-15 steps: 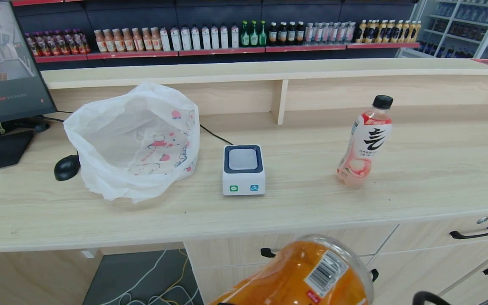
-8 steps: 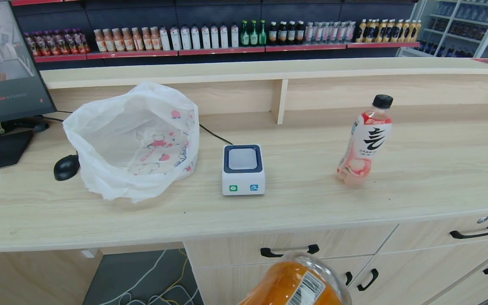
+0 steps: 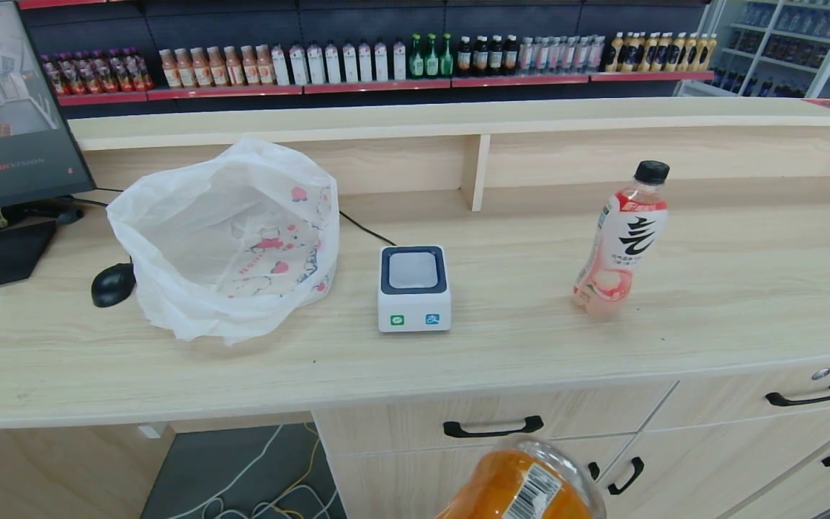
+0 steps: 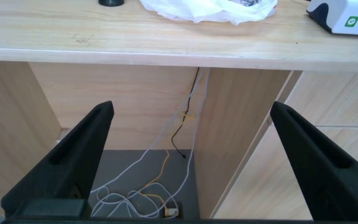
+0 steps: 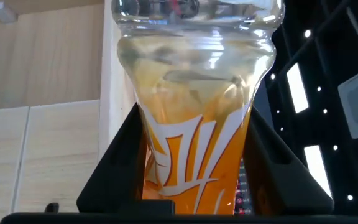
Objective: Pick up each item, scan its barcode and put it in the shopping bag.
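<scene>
I make out a white barcode sticker (image 3: 532,496) with black bars on the orange bottle (image 3: 501,481), on the end that sticks out past the jaws of my right gripper (image 5: 194,146); its digits are too small for me to read. Between those jaws the bottle's orange wrap carries white brush-like strokes. Well ahead of both sets of jaws, the scanner (image 3: 414,288) shows two small square icons on its front, one green and one blue. The pink bottle (image 3: 620,241), far ahead of the right jaws, bears a large black brush character under a red band. The monitor (image 3: 4,108), well off from the left jaws, has red and grey lettering on its lower part.
</scene>
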Motion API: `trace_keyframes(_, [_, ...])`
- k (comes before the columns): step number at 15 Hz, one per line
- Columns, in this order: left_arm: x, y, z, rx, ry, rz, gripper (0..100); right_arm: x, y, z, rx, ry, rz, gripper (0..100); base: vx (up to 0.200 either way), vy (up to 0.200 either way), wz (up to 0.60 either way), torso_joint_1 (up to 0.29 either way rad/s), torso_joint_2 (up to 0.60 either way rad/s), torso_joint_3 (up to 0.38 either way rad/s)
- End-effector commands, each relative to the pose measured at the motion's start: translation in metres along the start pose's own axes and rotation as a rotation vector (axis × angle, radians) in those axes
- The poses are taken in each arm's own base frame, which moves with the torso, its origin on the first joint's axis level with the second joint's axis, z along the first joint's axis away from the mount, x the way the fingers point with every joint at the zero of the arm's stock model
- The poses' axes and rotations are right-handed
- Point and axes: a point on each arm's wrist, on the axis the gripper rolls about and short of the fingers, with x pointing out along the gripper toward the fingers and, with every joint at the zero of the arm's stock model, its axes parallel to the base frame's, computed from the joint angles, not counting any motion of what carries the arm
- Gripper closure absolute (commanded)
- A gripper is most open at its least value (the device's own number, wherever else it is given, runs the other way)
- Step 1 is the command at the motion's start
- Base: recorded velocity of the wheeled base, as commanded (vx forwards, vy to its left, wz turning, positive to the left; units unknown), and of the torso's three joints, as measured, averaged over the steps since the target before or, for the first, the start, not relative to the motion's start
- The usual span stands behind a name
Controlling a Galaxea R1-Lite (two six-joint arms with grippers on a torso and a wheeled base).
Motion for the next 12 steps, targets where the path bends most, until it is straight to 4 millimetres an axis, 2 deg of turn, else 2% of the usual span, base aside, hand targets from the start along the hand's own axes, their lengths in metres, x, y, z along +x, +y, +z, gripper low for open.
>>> trace_keyframes(1, [0.000, 0.000, 0.000, 0.000, 0.000, 0.000, 0, 0.000, 0.001, 0.000, -0.044, -0.021, 0.001, 100, 0.000, 0.000, 0.00, 0.000, 0.00, 0.000])
trace_keyframes(4, [0.000, 0.000, 0.000, 0.000, 0.000, 0.000, 0, -0.007, 0.003, -0.005, -0.071, -0.026, 0.017, 100, 0.000, 0.000, 0.00, 0.000, 0.00, 0.000])
trace_keyframes(8, [0.000, 0.000, 0.000, 0.000, 0.000, 0.000, 0, -0.023, -0.011, -0.012, -0.249, -0.031, -0.039, 100, 0.000, 0.000, 0.00, 0.000, 0.00, 0.000])
trace_keyframes(12, [0.000, 0.000, 0.000, 0.000, 0.000, 0.000, 0, -0.032, -0.018, -0.017, -0.304, -0.013, -0.065, 100, 0.000, 0.000, 0.00, 0.000, 0.00, 0.000])
